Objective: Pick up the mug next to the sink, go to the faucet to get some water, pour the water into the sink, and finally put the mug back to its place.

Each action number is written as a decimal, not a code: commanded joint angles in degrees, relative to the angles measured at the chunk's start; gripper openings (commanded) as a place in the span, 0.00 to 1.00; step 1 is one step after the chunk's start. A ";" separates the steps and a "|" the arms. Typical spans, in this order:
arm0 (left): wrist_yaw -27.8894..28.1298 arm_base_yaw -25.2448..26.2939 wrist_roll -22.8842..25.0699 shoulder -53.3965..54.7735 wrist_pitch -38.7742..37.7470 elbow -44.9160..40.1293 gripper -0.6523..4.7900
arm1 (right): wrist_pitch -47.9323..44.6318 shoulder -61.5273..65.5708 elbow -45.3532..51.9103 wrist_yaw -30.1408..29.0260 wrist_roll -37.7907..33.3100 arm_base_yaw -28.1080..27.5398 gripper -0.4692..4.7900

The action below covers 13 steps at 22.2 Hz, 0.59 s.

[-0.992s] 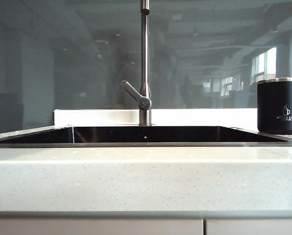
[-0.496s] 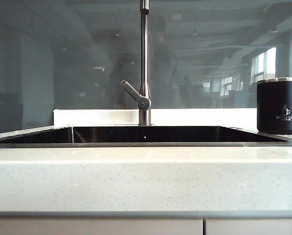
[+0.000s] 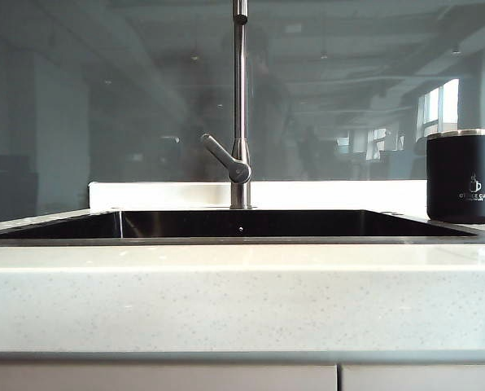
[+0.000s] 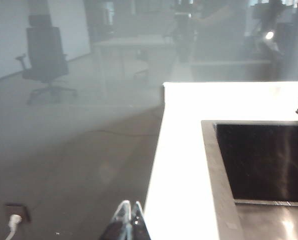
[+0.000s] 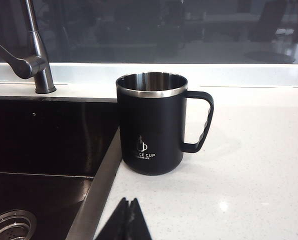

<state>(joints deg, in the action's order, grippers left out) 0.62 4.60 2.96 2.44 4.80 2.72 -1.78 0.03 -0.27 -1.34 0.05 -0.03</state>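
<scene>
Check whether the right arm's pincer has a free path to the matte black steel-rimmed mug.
Probably yes: the right pincer, shut, faces the upright mug across bare white countertop, with nothing between; it must open first.

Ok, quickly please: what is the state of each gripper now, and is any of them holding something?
Left gripper: closed, holding nothing, beside the countertop left of the sink.
Right gripper: closed, holding nothing, in front of the mug.

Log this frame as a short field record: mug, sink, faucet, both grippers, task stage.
mug: upright on the counter beside the sink's rim, handle pointing away from the sink, free of both grippers
sink: dark basin, no water visible
faucet: behind the sink, no water running
left gripper: shut, empty, near the sink's opposite end
right gripper: shut, empty, short of the mug
stage: mug not yet picked up
</scene>
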 commanded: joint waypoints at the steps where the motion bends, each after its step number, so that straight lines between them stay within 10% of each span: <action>1: -2.40 -0.02 -0.11 -1.97 0.13 -2.12 0.11 | -1.01 -0.11 0.20 0.11 -0.04 -0.04 0.07; 13: -2.36 -0.79 0.02 -2.23 -4.81 -2.14 0.11 | -0.98 -0.13 0.20 0.11 -0.04 -0.04 0.07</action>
<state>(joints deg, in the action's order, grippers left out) -1.48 4.01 2.98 0.19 -0.30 0.40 -1.78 0.03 -0.27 -1.34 0.05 -0.03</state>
